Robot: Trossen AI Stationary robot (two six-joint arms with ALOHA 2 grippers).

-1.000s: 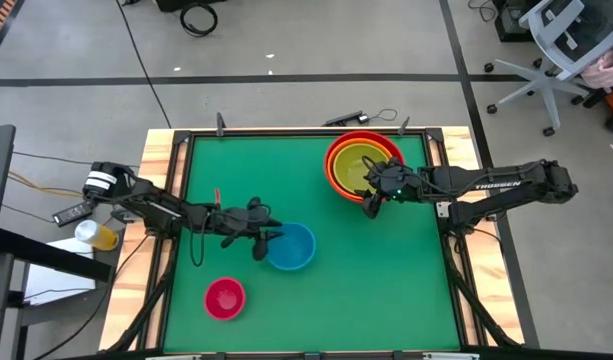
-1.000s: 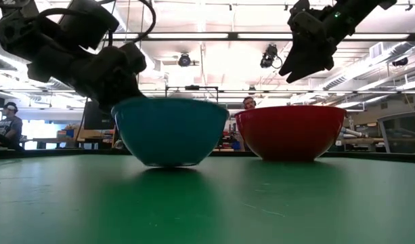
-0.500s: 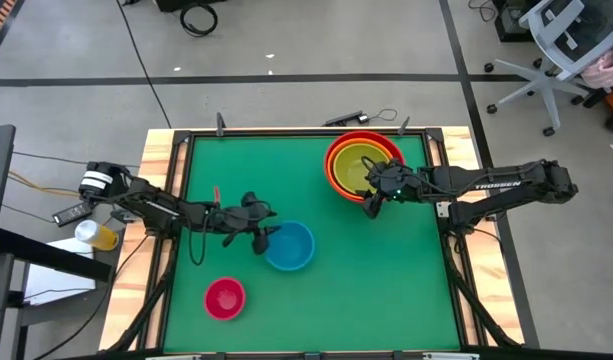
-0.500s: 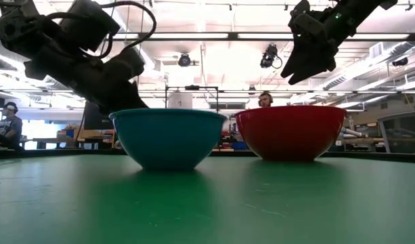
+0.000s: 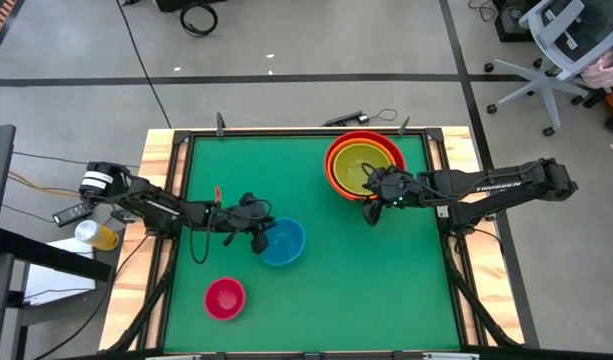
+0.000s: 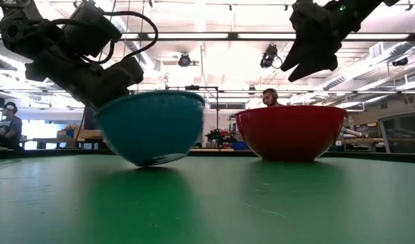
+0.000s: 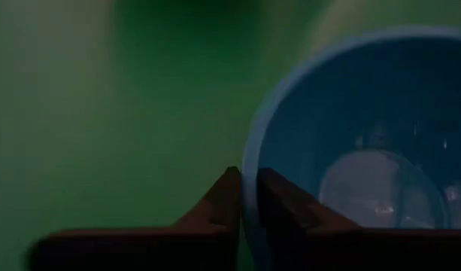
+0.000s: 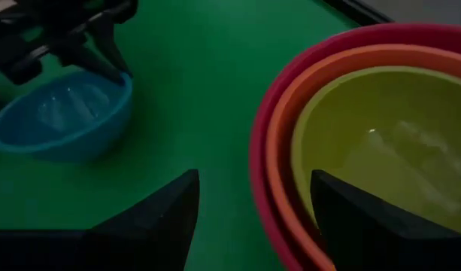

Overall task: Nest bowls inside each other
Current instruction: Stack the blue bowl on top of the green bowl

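Observation:
A blue bowl stands tipped on the green table, left of centre; only the edge of its base touches the mat. My left gripper is at its left rim, shut on it. Yellow, orange and red bowls sit nested at the far right, the red one outermost. My right gripper hangs open above the table beside that stack's near edge, holding nothing. A small red bowl rests near the front left. My left gripper pinches the blue bowl's rim on the side facing the table's left, one finger inside the bowl and one outside. The fingers slant down from the left. The bowl is tilted, its far-side rim raised, base edge on the mat.
A wooden frame borders the green mat. Open mat lies between the blue bowl and the nested stack and along the front right. People and lab furniture show beyond the table's far edge in the low view.
My left gripper has shut on the blue bowl's rim after standing open around it. The bowl has slid a little toward the table's left and tipped: the rim away from the gripper has risen, while the gripped side stays at about the same height.

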